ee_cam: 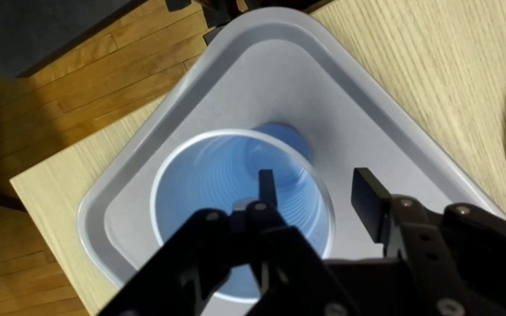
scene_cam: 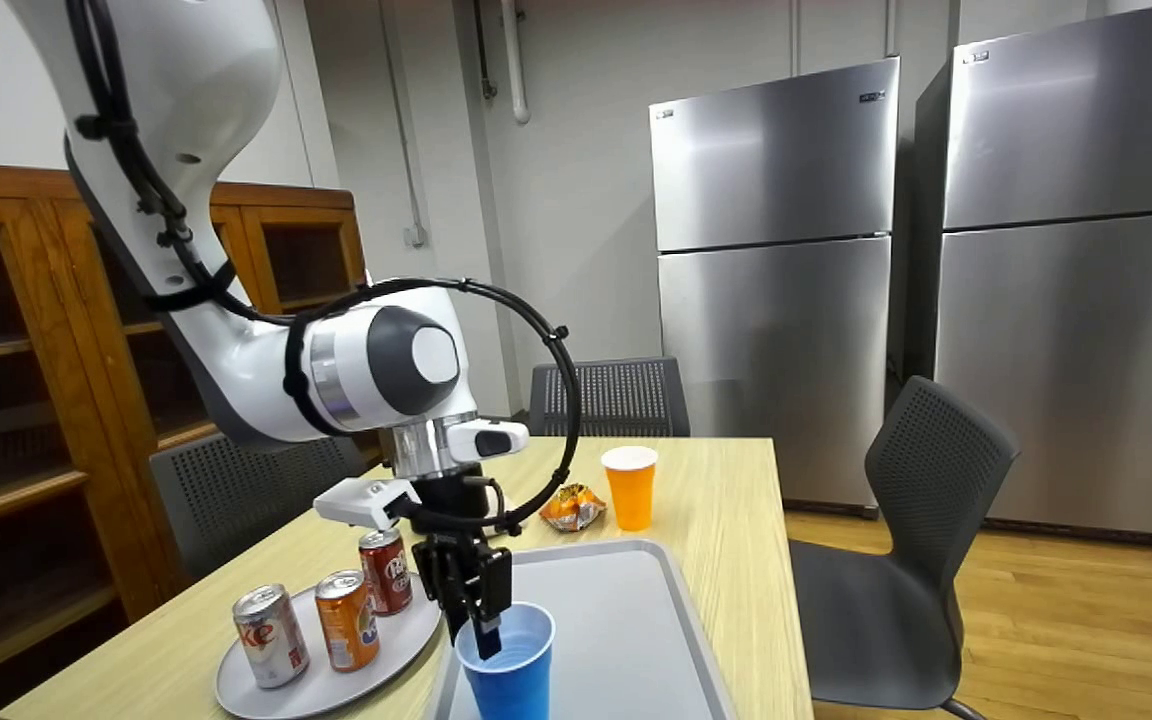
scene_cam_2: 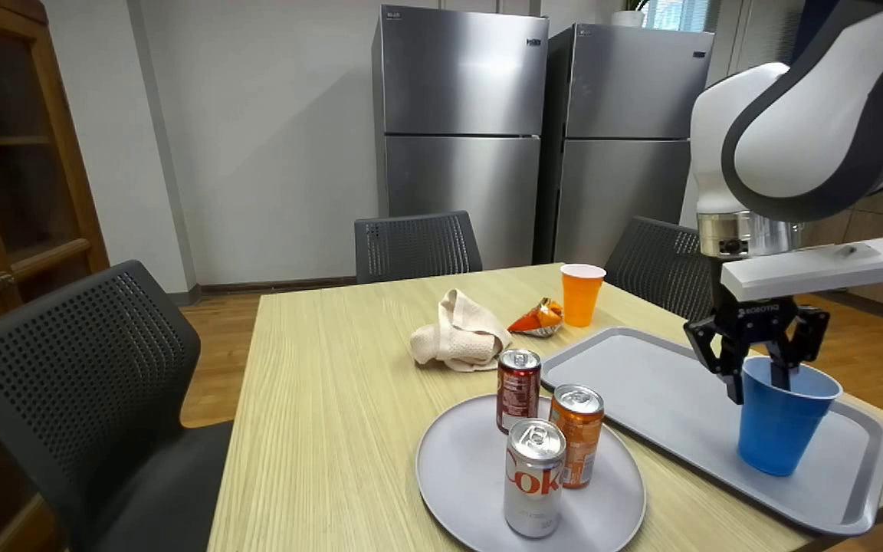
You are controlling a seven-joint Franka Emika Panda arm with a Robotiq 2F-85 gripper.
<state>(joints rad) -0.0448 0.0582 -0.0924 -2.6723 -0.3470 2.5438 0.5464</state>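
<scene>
My gripper [ee_cam: 316,191] is open. In the wrist view one finger is inside the mouth of a blue plastic cup [ee_cam: 218,171] and the other is outside its rim, with the cup wall between them. I see gaps between the wall and both fingers in that view. The cup stands upright on a grey tray [ee_cam: 275,74], near one end. In an exterior view the gripper [scene_cam_2: 757,382] straddles the rim of the blue cup [scene_cam_2: 779,433]. Another exterior view also shows the gripper [scene_cam: 474,630] at the blue cup [scene_cam: 514,685].
Beside the tray, a round grey plate [scene_cam_2: 449,468] holds a silver Coke can [scene_cam_2: 533,483], an orange can [scene_cam_2: 581,433] and a dark red can [scene_cam_2: 518,391]. Farther back are a beige cloth [scene_cam_2: 461,337], an orange snack bag [scene_cam_2: 537,318] and an orange cup [scene_cam_2: 582,295]. Chairs [scene_cam: 866,600] surround the table.
</scene>
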